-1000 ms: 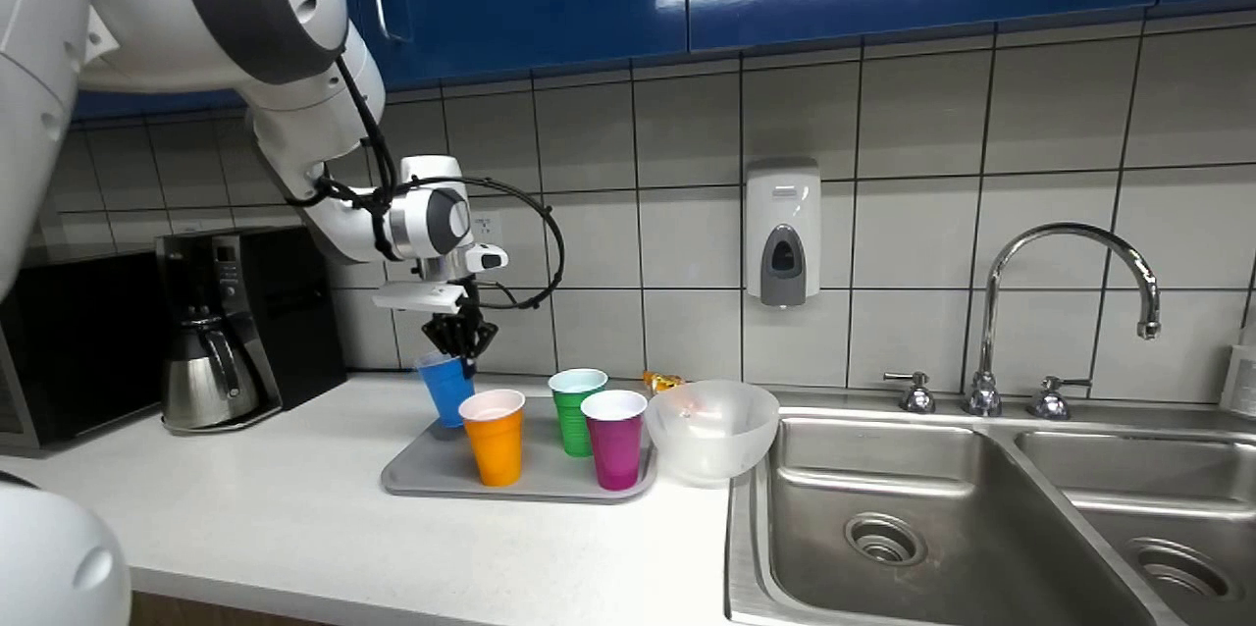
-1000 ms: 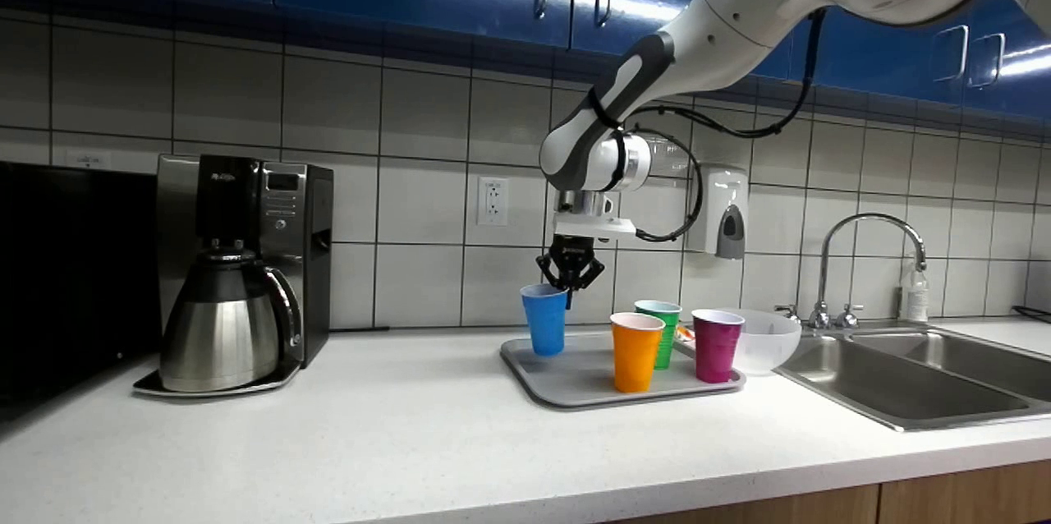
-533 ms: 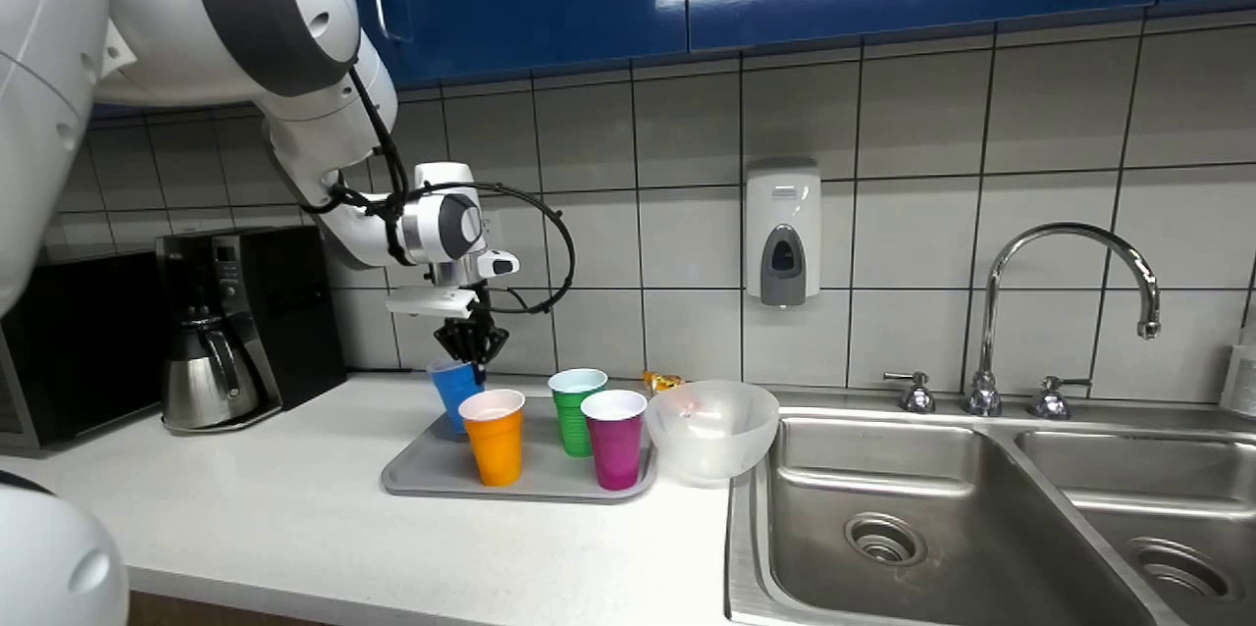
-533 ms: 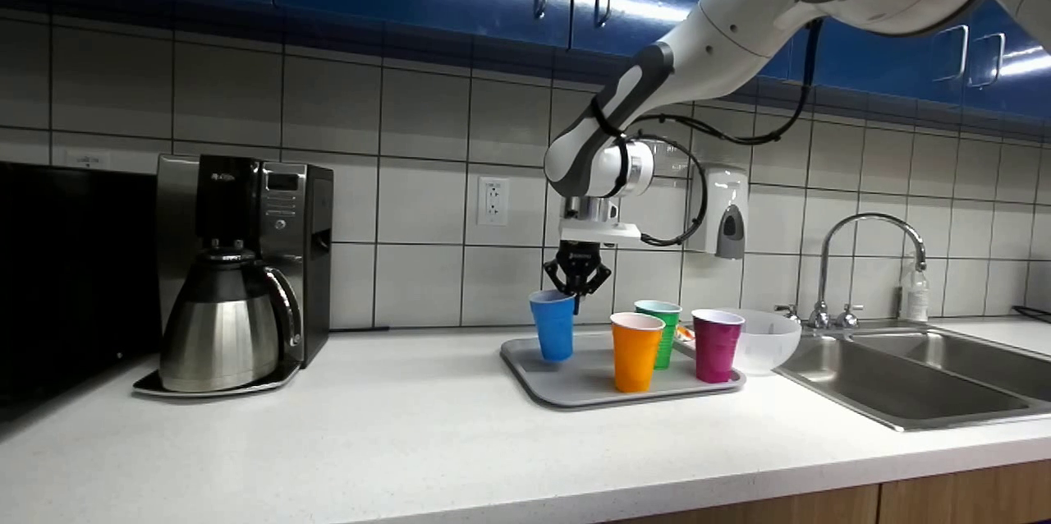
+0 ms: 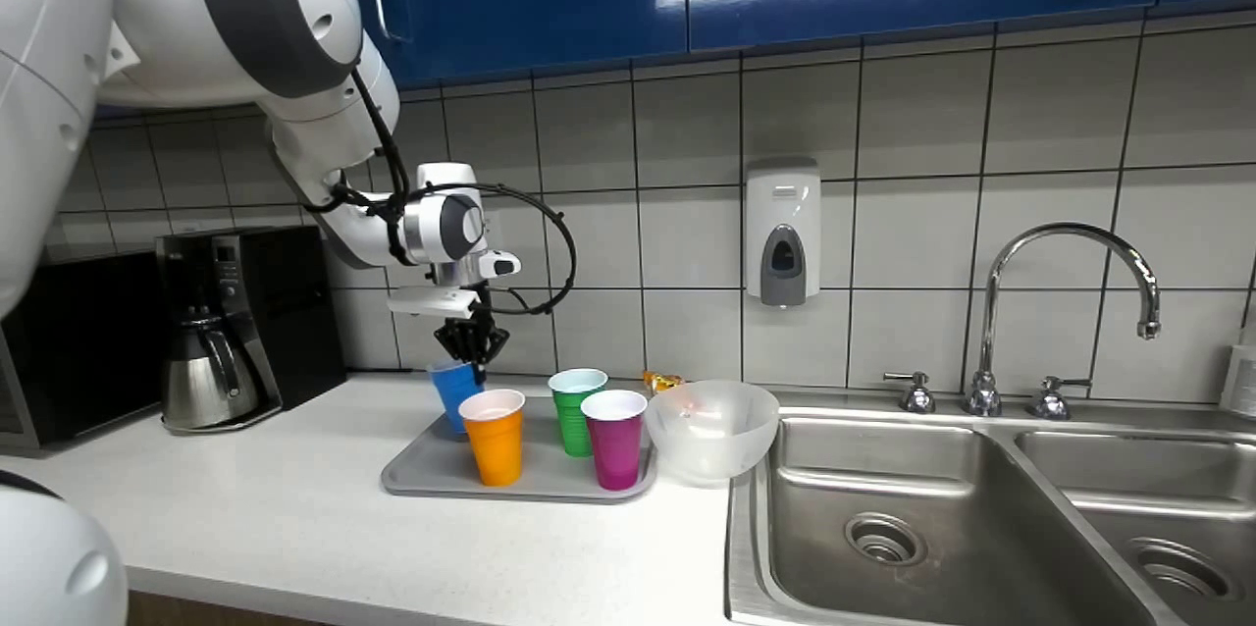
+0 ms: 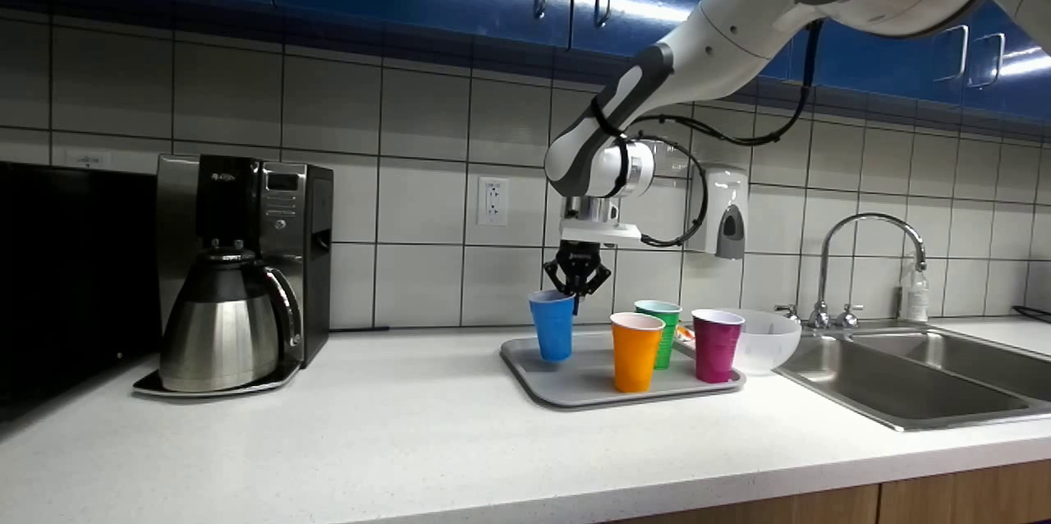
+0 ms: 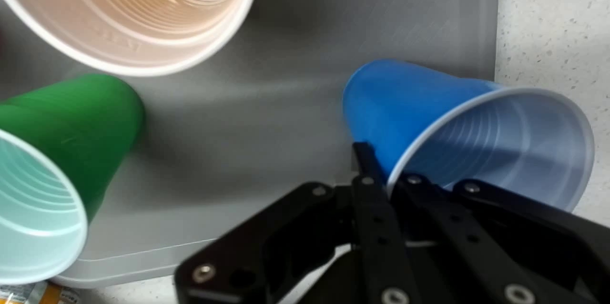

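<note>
The gripper (image 7: 387, 176) pinches the rim of the blue cup (image 7: 395, 104) over one end of the tray (image 7: 248, 127); whether its base touches is unclear. The orange cup (image 5: 496, 440) and green cup (image 5: 572, 420) stand mid-tray, the purple cup (image 5: 615, 444) at the opposite end, the bowl (image 5: 711, 435) just past that end.

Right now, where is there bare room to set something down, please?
Bare counter lies between the coffee maker and gray tray, and along the tray's front. Crowded: around the orange cup, green cup, purple cup and bowl; the jaws hold the blue cup.
</note>
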Action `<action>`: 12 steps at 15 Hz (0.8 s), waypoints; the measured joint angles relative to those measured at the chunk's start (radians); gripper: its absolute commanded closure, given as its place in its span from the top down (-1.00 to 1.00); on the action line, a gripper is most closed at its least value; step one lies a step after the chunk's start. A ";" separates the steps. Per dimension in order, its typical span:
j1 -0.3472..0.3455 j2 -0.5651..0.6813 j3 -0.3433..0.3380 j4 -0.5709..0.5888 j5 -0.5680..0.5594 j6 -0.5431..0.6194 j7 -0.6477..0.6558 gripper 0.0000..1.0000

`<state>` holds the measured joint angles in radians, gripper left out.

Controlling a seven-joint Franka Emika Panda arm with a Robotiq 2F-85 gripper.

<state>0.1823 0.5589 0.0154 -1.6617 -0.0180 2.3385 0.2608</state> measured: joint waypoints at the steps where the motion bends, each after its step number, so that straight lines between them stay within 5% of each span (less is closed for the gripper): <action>1: 0.000 0.001 0.000 0.000 0.004 0.000 -0.005 -0.98; 8: -0.007 0.018 0.000 0.002 0.011 0.001 -0.041 -0.98; 9: -0.008 0.020 0.000 0.002 0.011 0.001 -0.048 -0.55; 12: -0.010 0.022 0.000 0.003 0.011 0.000 -0.054 -0.11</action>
<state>0.1722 0.5813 0.0155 -1.6588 -0.0073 2.3386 0.2068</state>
